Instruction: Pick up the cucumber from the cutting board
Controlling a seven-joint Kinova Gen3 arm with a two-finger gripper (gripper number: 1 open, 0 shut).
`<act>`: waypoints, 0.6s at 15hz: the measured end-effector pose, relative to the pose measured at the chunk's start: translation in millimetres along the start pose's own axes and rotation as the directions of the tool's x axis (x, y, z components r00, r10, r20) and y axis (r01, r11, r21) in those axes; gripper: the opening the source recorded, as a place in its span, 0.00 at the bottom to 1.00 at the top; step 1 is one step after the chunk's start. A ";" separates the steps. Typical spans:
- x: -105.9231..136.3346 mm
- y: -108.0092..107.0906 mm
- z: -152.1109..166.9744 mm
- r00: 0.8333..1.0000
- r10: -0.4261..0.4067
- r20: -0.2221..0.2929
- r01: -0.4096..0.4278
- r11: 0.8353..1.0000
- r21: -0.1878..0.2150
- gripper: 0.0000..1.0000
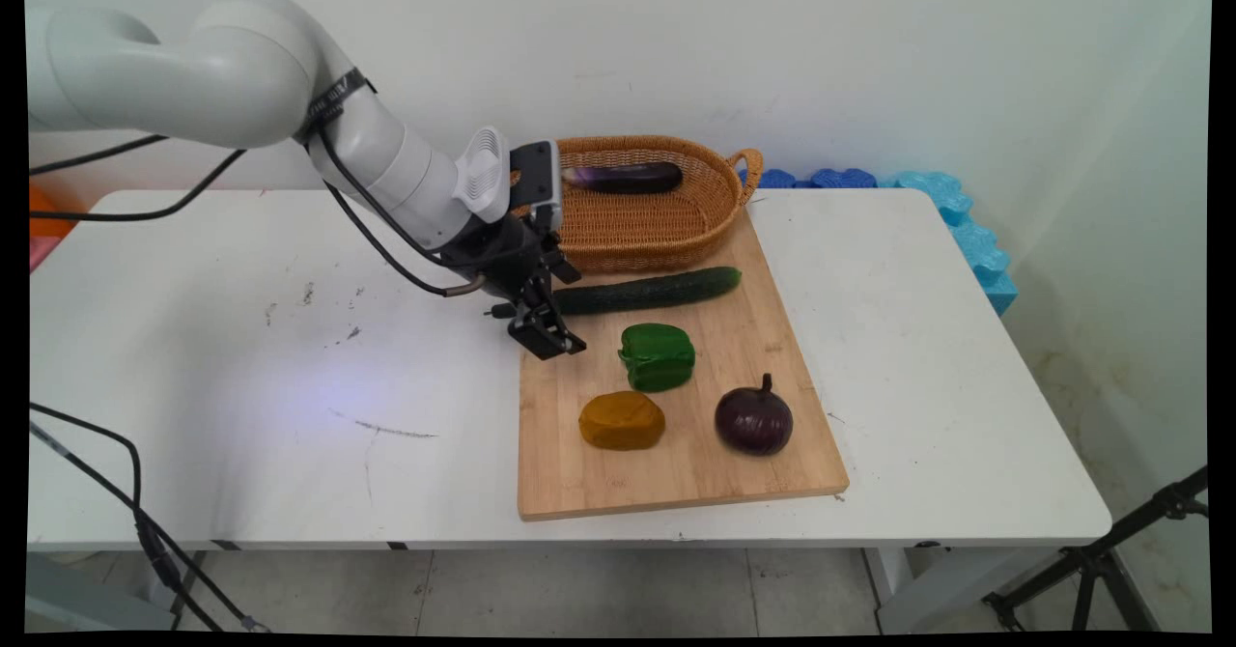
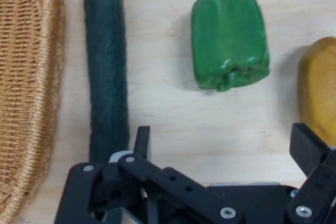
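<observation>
Tool [image 1: 547,331] hangs low over the left end of the wooden board [image 1: 676,478], fingers spread wide w/ nothing between them. In the hand view one finger [image 2: 142,141] stands right beside the cucumber [image 2: 107,66], the other sits far off at the frame's right edge, bare board in the gap. No contact w/ anything that I can see.

Nearest thing: the cucumber, lying lengthwise across the board's far part, just in front of the wicker basket [image 1: 719,217]. Its stem end is partly hidden behind the tool in the main view.

Also on the board: green pepper [image 1: 658,356] approx mid-board, near the tool's open side; yellow-brown lump [image 1: 622,420], maybe a potato, nearer the front; round purple onion-like veg [image 1: 754,420] to its right. All three sit apart from each other.

Basket stands at the board's far edge and holds one long eggplant [image 1: 623,178]. So one veg is in the basket; four others lie on the board, none gripped.

Board rests on the white surface [image 1: 290,386]. Blue foam pieces [image 1: 951,212] lie along the wall behind the surface's far right corner.
</observation>
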 end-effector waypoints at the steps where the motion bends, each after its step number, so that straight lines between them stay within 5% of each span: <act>1: 3.7 3.7 -3.2 1.000 -0.010 -0.003 0.010 1.000 -0.003 1.00; 9: 25.7 17.2 5.9 0.996 -0.084 -0.025 0.084 0.996 -0.013 1.00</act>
